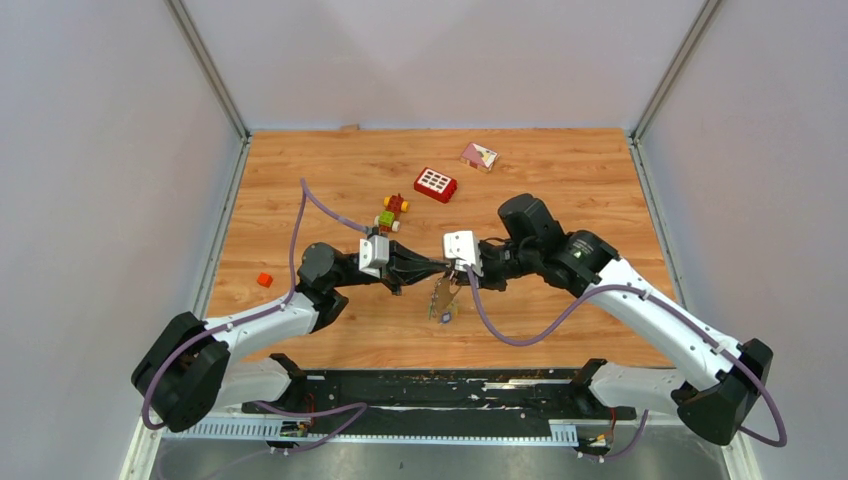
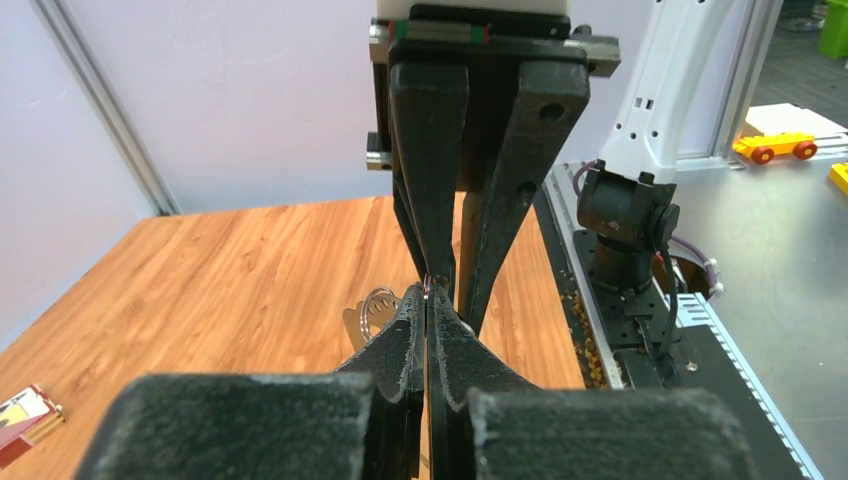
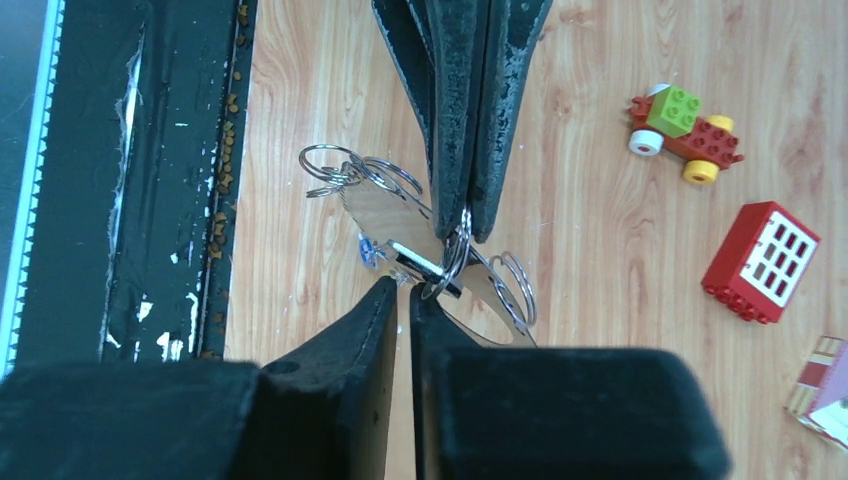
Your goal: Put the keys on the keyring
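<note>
Both grippers meet tip to tip above the middle of the table. My left gripper (image 1: 432,268) (image 2: 428,292) is shut on a thin grey wire ring, the keyring (image 3: 455,250). In the right wrist view the left gripper (image 3: 462,228) reaches down from the top. A bunch of keys (image 1: 440,302) (image 3: 385,205) with small split rings and a blue tag hangs below it, well above the wood. My right gripper (image 1: 447,277) (image 3: 403,290) has its jaws nearly together. Its tips hold nothing. In the left wrist view one ring (image 2: 375,305) shows beside my fingers.
A red-yellow-green block toy (image 1: 392,213) (image 3: 685,125) and a red brick with white squares (image 1: 436,184) (image 3: 760,262) lie behind the grippers. A pink card (image 1: 479,156) lies farther back. A small red cube (image 1: 264,279) sits at the left. The black base rail (image 1: 430,392) runs along the near edge.
</note>
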You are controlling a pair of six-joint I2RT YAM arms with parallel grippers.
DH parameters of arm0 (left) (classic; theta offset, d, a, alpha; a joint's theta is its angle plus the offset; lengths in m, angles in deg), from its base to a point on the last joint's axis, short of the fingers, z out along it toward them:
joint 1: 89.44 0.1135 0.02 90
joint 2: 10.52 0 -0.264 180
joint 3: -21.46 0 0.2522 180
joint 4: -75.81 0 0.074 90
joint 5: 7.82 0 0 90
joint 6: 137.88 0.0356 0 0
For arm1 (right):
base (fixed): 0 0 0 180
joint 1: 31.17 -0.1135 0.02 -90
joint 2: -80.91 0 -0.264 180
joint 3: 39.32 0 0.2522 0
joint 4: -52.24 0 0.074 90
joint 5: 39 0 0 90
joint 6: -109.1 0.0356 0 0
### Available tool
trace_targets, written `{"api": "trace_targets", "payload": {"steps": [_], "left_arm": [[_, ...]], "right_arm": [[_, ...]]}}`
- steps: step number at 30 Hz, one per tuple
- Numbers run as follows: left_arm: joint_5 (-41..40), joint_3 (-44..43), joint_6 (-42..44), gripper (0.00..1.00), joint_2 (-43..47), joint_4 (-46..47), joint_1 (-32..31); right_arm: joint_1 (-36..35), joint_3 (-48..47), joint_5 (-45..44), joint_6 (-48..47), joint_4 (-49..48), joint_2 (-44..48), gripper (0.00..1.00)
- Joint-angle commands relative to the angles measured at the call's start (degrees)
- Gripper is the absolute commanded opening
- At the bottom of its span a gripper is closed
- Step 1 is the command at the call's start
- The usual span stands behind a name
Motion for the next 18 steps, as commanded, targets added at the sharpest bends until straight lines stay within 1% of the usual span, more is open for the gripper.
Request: {"api": "trace_targets", "payload": {"steps": [1,3,6,7,13,18], "left_arm": [[0.4,0.1,1.2,0.00,0.8,3.4,0.3],[0.6,0.1,1.3,0.00,0.7,3.2,0.3],[0.7,0.0,1.5,0.00,0.6,2.9,0.3],[0.7,0.0,1.6,0.00,0.6,2.8,0.3],[0.8,-0.1,1.5,0.00,0.4,2.7,0.3],[0.9,-0.1,1.6,0.00,0.4,2.6,0.3]], "right_arm": [[0.3,-0.7,-0.7,-0.6,-2.0,3.7,0.17],[0.3,-1.3,-1.0,-0.5,-1.7,4.4,0.25],[0.3,-2.6,-1.2,-0.6,-0.9,4.7,0.33],[0.4,-2.9,-1.1,-0.6,-0.6,4.7,0.35],[0.3,-4.7,-0.3,0.3,-1.2,3.5,0.35],[0.3,-5.8,0.4,0.8,-1.4,2.0,0.27]]}}
